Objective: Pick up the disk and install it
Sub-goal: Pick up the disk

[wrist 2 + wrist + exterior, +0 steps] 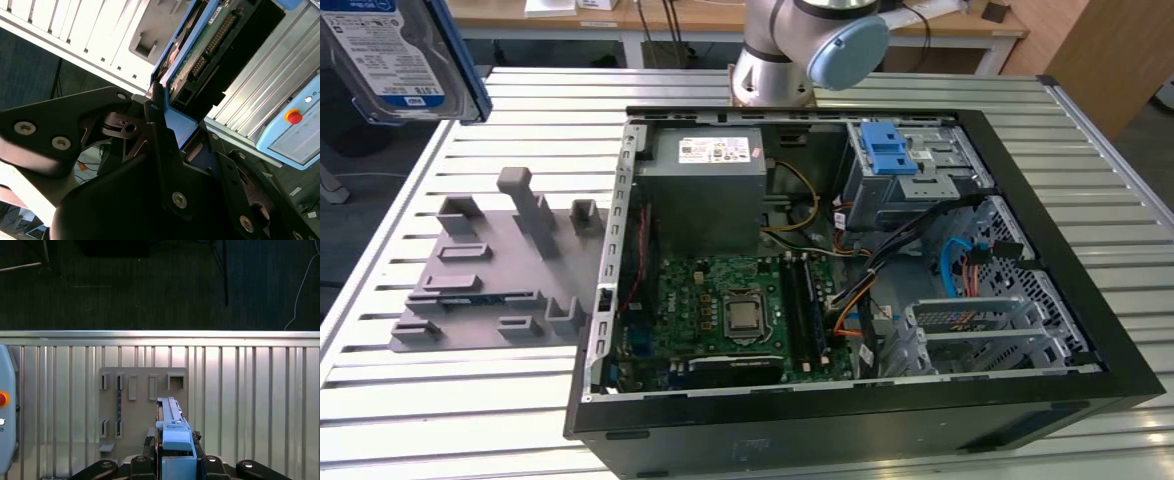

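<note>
High above the slatted tabletop (454, 420), up at the exterior view's left, the disk (394, 60) hangs close to the camera, its blue-and-white label face turned this way, a blue rail down one edge and its long axis close to upright with a slight lean. The label's print is too fine to read. In the first wrist view the disk (172, 427) shows edge-on, long axis running straight out from the jaws, blue rail on top. And the jaws are pinching it: in the second wrist view black fingers (155, 120) clamp either side of the disk (200, 50), green circuit board showing. Below it sits a grey slotted fixture (142, 400). Over to the open computer case (854, 430), lying flat: grey power supply (707, 200) with a white sticker (716, 151), green motherboard (720, 300), a drive cage (927, 180) with a blue latch (887, 155), and loose cables (961, 255)
</note>
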